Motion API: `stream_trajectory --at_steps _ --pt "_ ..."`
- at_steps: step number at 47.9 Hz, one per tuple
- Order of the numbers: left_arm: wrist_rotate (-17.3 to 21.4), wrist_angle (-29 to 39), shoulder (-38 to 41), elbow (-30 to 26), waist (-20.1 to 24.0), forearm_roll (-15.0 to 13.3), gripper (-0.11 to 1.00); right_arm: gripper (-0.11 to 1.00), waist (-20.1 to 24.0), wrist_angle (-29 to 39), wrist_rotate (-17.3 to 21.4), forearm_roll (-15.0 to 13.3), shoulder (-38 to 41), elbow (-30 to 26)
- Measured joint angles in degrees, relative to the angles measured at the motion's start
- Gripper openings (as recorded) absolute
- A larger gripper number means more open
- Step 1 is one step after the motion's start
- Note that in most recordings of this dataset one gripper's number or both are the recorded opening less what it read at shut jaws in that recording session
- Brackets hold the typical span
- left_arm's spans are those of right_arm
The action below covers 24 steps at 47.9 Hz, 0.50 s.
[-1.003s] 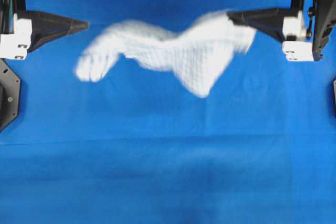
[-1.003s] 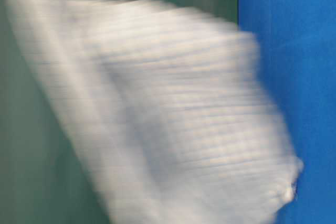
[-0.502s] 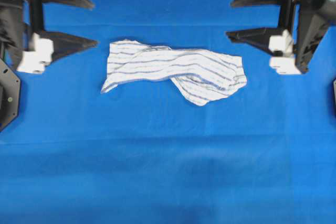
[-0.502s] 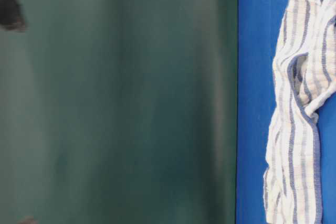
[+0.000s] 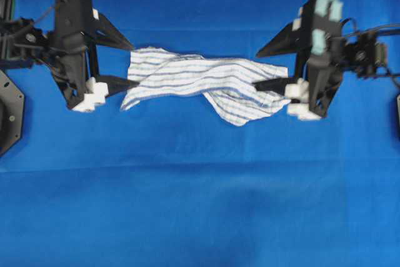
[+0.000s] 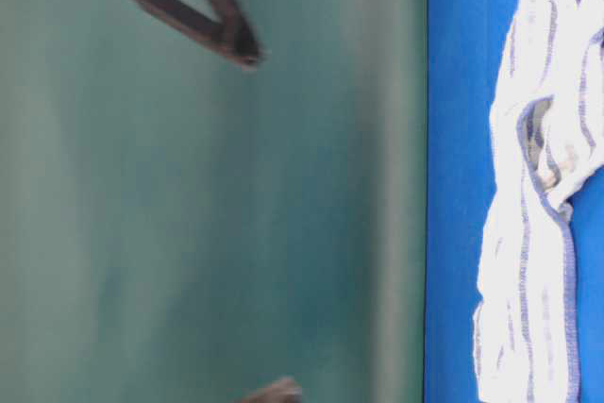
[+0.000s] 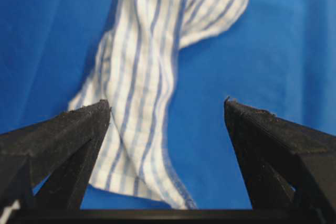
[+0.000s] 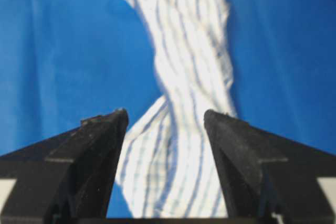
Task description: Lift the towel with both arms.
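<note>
Blue sheet (image 5: 200, 204) covers the whole work surface; dull green backdrop (image 6: 208, 195) in the table-level view. Towel (image 5: 206, 82) lies crumpled and twisted on the sheet, stretched left to right between the two arms, flat on the surface, not lifted.

Left gripper (image 5: 131, 65) at the towel's left end, jaws wide apart, one finger at each side of that end. Wrist view: the towel's end lies nearer one finger (image 7: 79, 129), and the other stands over bare sheet. Nothing gripped.

Right gripper (image 5: 257, 68) at the towel's right end, jaws spread, holding nothing. Wrist view: cloth fills the gap between the fingers (image 8: 100, 140). No contact with the cloth; the fingers are above it.
</note>
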Motion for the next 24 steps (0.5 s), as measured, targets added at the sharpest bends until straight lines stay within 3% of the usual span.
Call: stream_trajectory --at_steps 11,24 --pt "0.53 -11.51 6.94 5.71 0.0 0.0 0.92 0.63 1.05 -4.75 1.67 0.0 8.0 2.02" --pt "0.88 -18.54 17.31 6.94 0.0 0.0 0.92 0.63 1.05 -10.46 2.11 0.0 16.44 3.43"
